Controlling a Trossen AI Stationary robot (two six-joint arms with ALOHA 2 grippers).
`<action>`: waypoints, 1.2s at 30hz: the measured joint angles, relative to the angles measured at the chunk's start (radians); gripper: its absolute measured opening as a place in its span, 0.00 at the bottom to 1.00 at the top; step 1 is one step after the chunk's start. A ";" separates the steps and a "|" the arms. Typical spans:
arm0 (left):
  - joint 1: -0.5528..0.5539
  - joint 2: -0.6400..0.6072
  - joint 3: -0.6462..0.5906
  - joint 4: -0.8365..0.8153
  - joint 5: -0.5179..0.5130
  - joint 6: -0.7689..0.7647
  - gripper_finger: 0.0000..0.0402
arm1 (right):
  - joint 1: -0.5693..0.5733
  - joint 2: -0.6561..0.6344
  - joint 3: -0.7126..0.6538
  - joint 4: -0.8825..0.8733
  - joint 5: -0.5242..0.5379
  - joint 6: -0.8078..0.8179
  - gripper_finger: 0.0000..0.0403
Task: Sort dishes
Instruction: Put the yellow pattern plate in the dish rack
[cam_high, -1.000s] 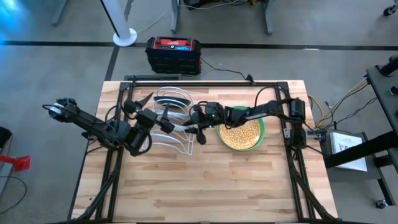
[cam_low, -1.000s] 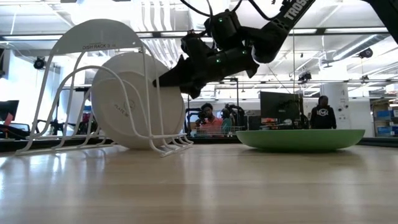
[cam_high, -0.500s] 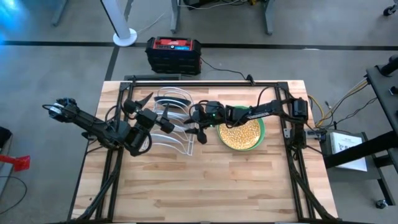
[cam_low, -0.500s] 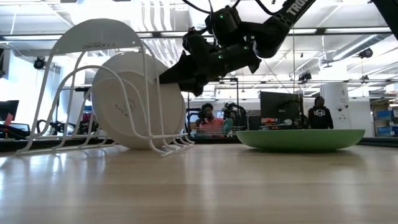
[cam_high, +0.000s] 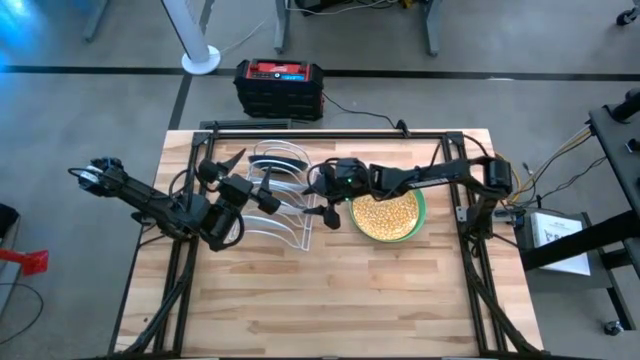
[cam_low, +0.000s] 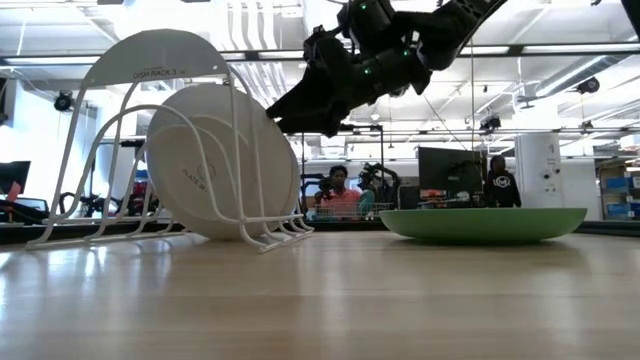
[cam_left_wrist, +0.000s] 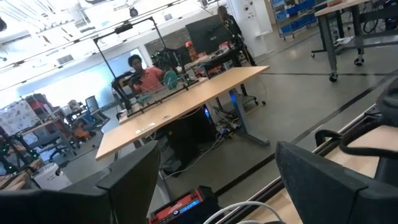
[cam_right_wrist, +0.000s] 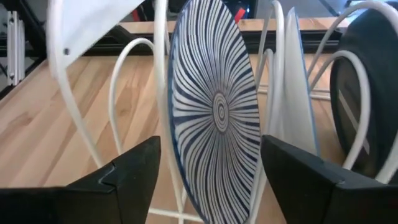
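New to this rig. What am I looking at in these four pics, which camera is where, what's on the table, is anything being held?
It is a robot with two dark arms at a wooden table, each ending in two fingers.

One picture looks straight down on the table, one looks level across it, and one comes from each wrist.

On the table stands a white wire rack. A white plate with blue radial lines stands upright in one slot; a dark plate is in a slot beyond it. Beside the rack a yellowish patterned plate lies stacked on a light green plate.

The right gripper is at the rack's end, fingers open either side of the striped plate, holding nothing. The left gripper waits open on the rack's other side, also empty.

People sit at desks behind.
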 joint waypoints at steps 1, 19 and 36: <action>0.000 0.000 0.000 0.000 0.000 0.000 0.76 | 0.000 -0.009 0.000 -0.015 0.000 -0.006 0.67; 0.000 0.119 0.120 0.005 0.232 -0.003 0.76 | 0.000 -0.341 -0.136 -0.444 0.027 -0.033 0.70; 0.038 0.578 0.574 -0.106 0.302 0.202 0.69 | 0.000 -0.874 -0.612 -0.446 0.294 0.215 0.68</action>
